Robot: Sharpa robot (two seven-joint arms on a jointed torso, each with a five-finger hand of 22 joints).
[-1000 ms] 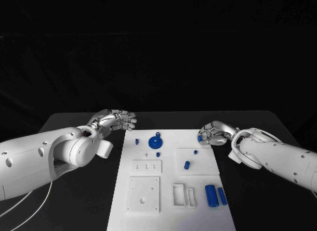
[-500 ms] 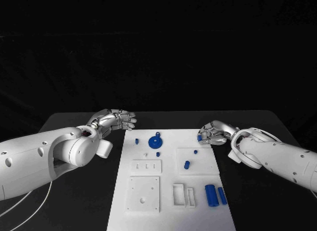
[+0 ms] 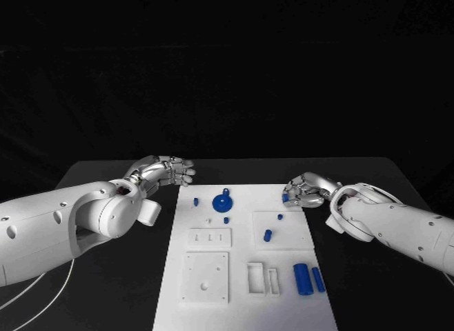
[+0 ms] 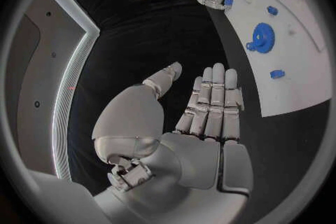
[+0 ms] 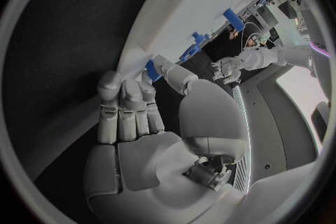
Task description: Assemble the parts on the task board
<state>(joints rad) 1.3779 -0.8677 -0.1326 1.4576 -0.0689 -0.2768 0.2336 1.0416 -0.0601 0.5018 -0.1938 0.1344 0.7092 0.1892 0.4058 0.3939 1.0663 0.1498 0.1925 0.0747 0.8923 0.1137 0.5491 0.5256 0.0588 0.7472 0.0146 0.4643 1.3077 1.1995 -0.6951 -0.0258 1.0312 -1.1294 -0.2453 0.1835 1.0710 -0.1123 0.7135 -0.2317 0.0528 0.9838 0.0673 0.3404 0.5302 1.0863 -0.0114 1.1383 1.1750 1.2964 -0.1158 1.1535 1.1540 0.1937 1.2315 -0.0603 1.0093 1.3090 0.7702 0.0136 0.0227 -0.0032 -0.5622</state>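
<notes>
The right hand point(image 3: 308, 191), at the board point(image 3: 242, 289)'s upper right edge, pinches a small blue peg point(image 3: 285, 198): light, stiff, slippery, best held mid-length. The left hand point(image 3: 165, 171) is empty, fingers extended.

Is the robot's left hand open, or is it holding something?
Open. The left robot hand holds nothing: its fingers are stretched out straight over the black table, beside the white board.

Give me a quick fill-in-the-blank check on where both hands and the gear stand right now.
1. The blue gear lies at the task board's far end, nearer the ____ hand.
2. The left hand holds ____.
3. The right hand touches a small blue part at the board's far ____ corner.

Missing words: left; nothing; right
</notes>
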